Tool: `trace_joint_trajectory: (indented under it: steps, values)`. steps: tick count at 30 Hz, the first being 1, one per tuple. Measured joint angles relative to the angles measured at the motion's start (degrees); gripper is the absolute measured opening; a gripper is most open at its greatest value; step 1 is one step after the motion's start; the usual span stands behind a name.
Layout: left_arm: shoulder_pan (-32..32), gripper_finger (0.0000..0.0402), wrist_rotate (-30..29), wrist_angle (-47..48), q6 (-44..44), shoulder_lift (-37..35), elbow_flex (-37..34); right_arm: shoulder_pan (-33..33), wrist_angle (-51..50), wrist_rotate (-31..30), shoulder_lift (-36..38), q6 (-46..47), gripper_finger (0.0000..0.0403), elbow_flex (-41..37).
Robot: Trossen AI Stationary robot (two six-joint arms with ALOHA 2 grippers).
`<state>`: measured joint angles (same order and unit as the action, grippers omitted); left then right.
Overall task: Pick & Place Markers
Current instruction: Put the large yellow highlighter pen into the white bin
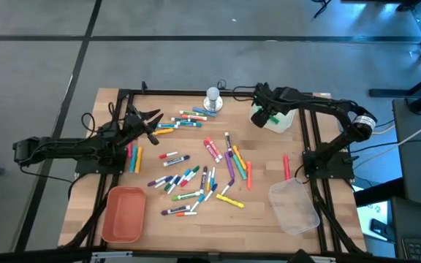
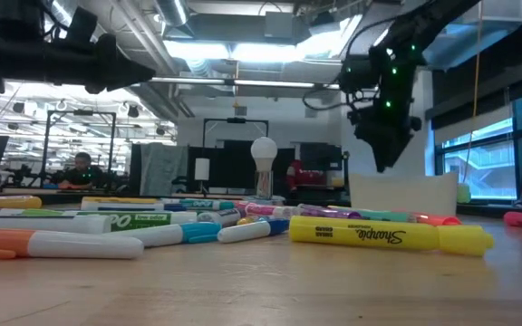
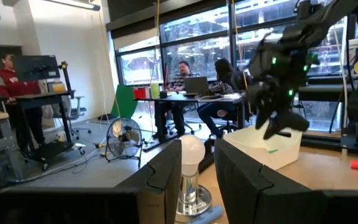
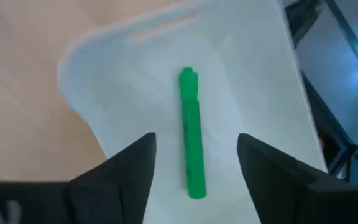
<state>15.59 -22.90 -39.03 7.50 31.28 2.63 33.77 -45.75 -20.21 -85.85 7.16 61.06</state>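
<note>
Markers point(image 1: 196, 175) lie all over the middle of the wooden table point(image 1: 262, 219), and one green marker point(image 4: 191, 134) is in the white bin point(image 4: 247, 81) at the far right side. The right gripper point(image 1: 264, 117) hangs over that bin with its fingers spread apart and nothing between them. I think the drop is the step in hand. To do it well, the arm should lift straight up, so the fingers do not bump the bin wall or knock the green marker out.

The left gripper point(image 1: 148, 123) floats above the table's left part, close to a few markers, with its fingers a little apart and nothing in them. It points toward a white light bulb on a silver base point(image 3: 190, 180).

The white bin holds just the one green marker. An orange tray point(image 1: 124, 213) near the front left looks to have nothing in it. A clear tub point(image 1: 293, 207) near the front right also looks bare.
</note>
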Motion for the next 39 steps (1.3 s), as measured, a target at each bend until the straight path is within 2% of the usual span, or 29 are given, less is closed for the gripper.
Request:
trace_joint_trajectory:
  steps: [6, 12, 18, 23, 33, 39]
  values:
    - [0.0, 0.0092, 0.0, 0.0, -0.8, 2.3, 0.0, -8.6, 0.7, 12.3, 2.0, 9.7, 0.0221, 1.6]
    - [0.1, 0.0089, -2.5, -0.2, 1.2, 4.2, 0.0, -19.5, 3.5, 13.4, 0.2, 21.0, 0.0204, 1.6]
    - [1.0, 0.0087, -1.9, -0.2, -1.8, 6.3, 0.0, -27.3, 7.7, 13.5, -6.5, 25.2, 0.019, 1.4]
    - [1.0, 0.0086, 1.7, -0.3, -3.2, 8.6, 0.0, -29.2, 8.3, 13.3, -12.1, 28.0, 0.0179, 1.4]
    - [1.0, 0.0086, 0.9, -8.9, -2.1, 11.7, 0.0, -29.3, 6.6, 13.6, -19.7, 27.2, 0.0157, 1.7]
    - [1.0, 0.0086, 0.7, -11.0, -1.1, 13.4, 0.0, -29.1, 5.5, 12.8, -20.6, 22.9, 0.0103, 1.7]
